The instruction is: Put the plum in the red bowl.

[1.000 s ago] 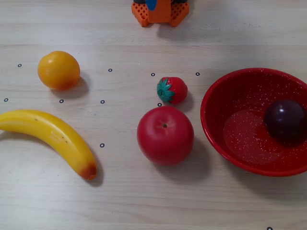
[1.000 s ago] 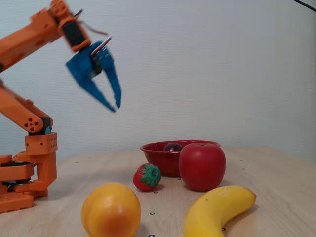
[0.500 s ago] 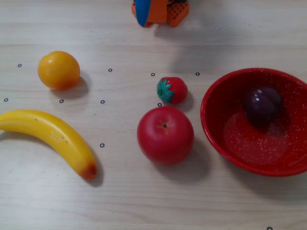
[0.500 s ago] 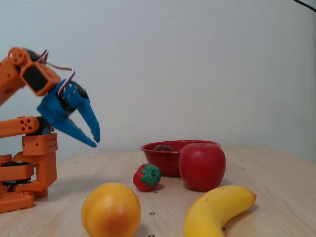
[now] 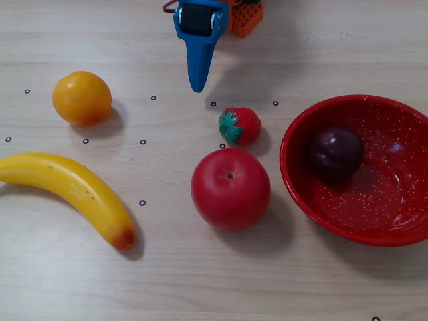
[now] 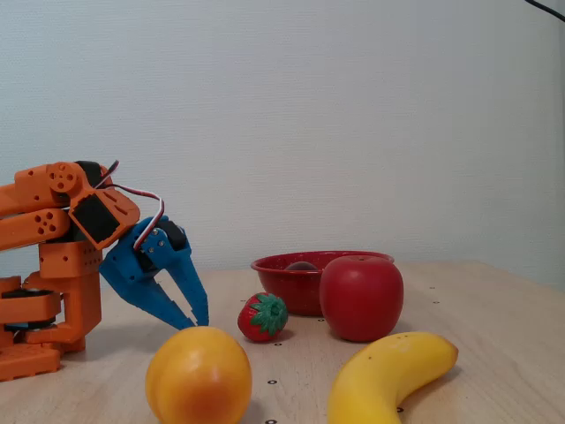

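Plum (image 5: 335, 152) inside red bowl (image 5: 314, 200); pincer (image 6: 190, 318) empty, apart

Plum (image 5: 334, 152) in the bowl (image 5: 401, 227), right of apple (image 5: 231, 189).

Both fixed views bright, even, diffuse light; colours true. In a fixed view from above, soft shadows fall right and below the apple (image 5: 231, 189) and orange (image 5: 81, 97); small glare spot on the red bowl (image 5: 304, 194). In a fixed side view, near orange (image 6: 199, 375) and banana (image 6: 388, 375) slightly soft; wall plain, evenly lit.
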